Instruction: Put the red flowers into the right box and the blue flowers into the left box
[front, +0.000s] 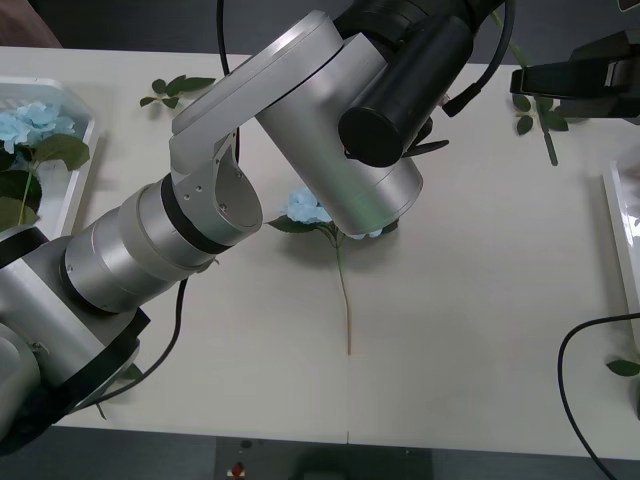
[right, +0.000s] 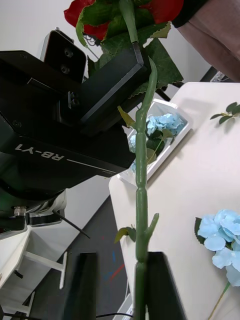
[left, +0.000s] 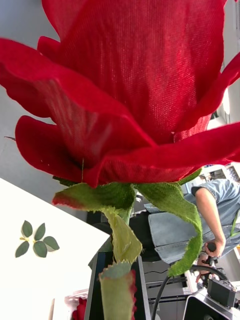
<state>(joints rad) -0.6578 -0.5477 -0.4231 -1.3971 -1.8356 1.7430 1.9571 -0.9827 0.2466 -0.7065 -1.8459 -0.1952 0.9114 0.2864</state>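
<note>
Front view, left box (front: 82, 165) holding blue flowers (front: 30, 125)

The left arm (front: 300, 150) crosses the front view and covers most of the bloom of the blue flower (front: 305, 208) on the table (its stem lies plain below). The left box (front: 78, 170) is cut by the picture's edge, and so is the right box (front: 620, 235), a mere rim. In the left wrist view a red rose (left: 135, 85) runs past the top edge. In the right wrist view the red bloom (right: 165, 9) is likewise cropped, and its stem (right: 141, 200) leaves the bottom edge between black fingers (right: 162, 290).
</note>
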